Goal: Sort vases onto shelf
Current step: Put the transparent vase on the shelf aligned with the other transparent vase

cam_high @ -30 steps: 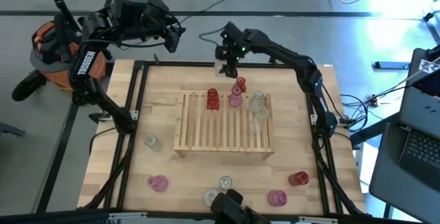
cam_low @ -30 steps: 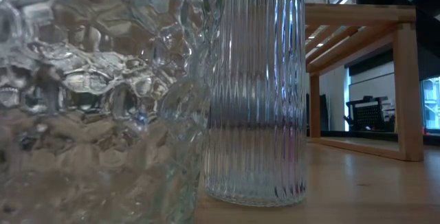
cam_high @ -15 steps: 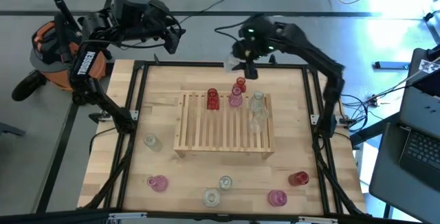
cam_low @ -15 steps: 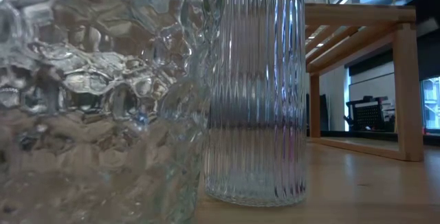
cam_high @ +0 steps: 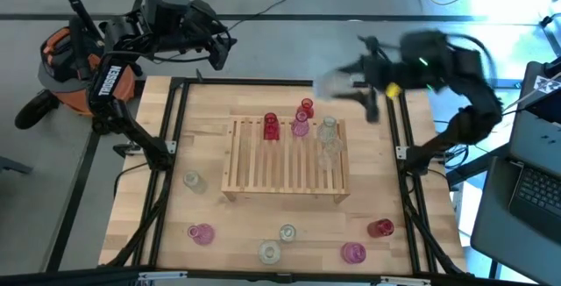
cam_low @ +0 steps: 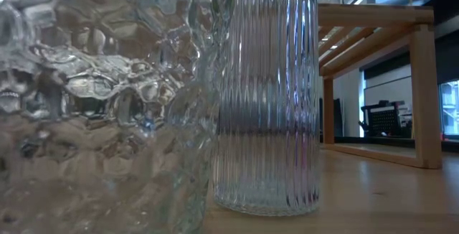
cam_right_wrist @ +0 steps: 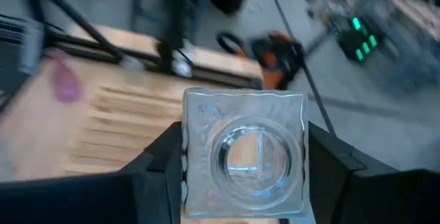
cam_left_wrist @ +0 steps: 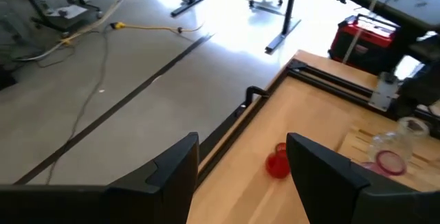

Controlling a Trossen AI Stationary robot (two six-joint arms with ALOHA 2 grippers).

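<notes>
The shelf [cam_high: 285, 159] of pale slats stands mid-table with several vases on its far part: red [cam_high: 271, 126], pink [cam_high: 301, 126] and clear [cam_high: 329, 130]. Loose vases stand on the tabletop near the front edge, among them pink [cam_high: 202, 233], clear [cam_high: 287, 232] and red [cam_high: 379, 227]. My right gripper [cam_high: 349, 82], blurred, hangs above the table's far right part, shut on a clear square vase [cam_right_wrist: 242, 154]. Beyond the far left corner, my left gripper [cam_left_wrist: 240, 176] stands open, with nothing between its fingers. My right gripper pinches the clear vase between its two fingers [cam_right_wrist: 159, 169], one on each of two opposite flat sides [cam_right_wrist: 188, 172] below the square rim. The vase is lifted clear of the table and shelf. Its rim and round mouth face back toward my wrist.
In the low view two clear vases, one dimpled [cam_low: 93, 97] and one ribbed [cam_low: 265, 97], stand right before the camera, with the shelf's wooden frame [cam_low: 423, 90] behind. A black metal frame [cam_high: 180, 102] borders the table. An orange and black device [cam_high: 66, 62] sits past the far left corner.
My right gripper has swung from the table's far edge behind the shelf toward the right edge and risen, turning as it went. The clear vase has gone with it, lifted clear.
</notes>
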